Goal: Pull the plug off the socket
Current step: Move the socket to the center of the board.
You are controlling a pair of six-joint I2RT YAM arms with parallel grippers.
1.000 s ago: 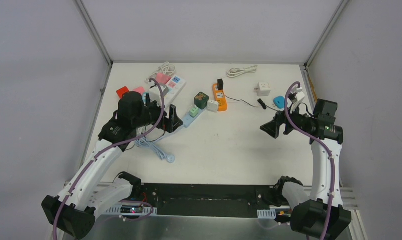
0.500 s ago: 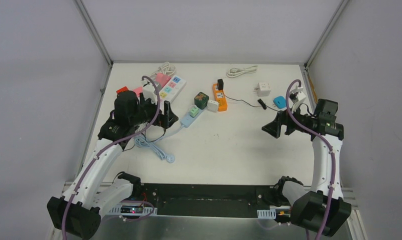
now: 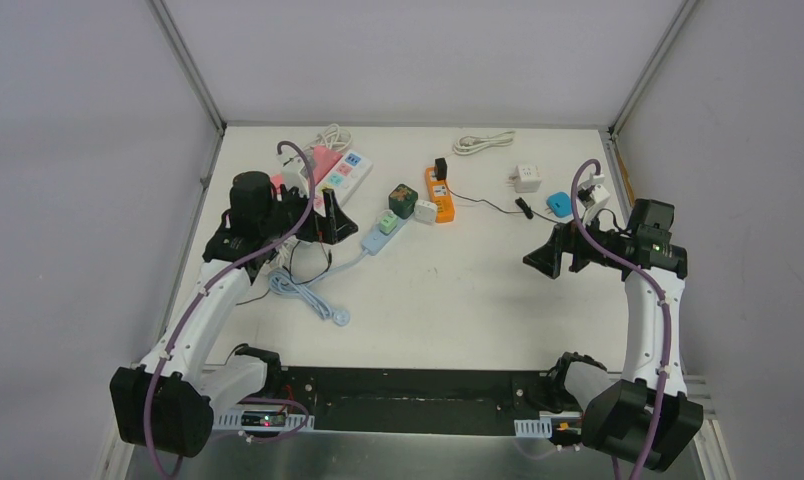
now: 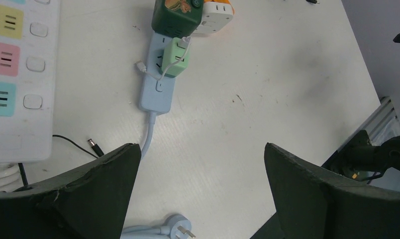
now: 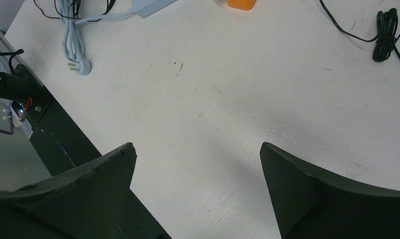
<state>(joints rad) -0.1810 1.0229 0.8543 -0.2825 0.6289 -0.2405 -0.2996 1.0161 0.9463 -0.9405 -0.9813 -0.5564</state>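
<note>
The left gripper [image 4: 199, 149] and right gripper [image 5: 198, 147] both gape empty. The green plug [image 4: 174, 59] sits in the light-blue power strip [image 4: 157, 94] on the tabletop [image 4: 267, 74]. Unheld, that strip may well lift with it.

A white desk [image 3: 458, 290] holds a coiled white cable [image 3: 483, 142] at its far edge. Nearer, a white cube adapter [image 3: 526, 178] sits near a blue adapter [image 3: 558, 205] and a black cord [image 5: 385, 35].

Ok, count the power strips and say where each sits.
3. A white strip with coloured sockets at the far left, a light blue strip right of it, an orange strip near the centre back. The left arm may hide more.
</note>
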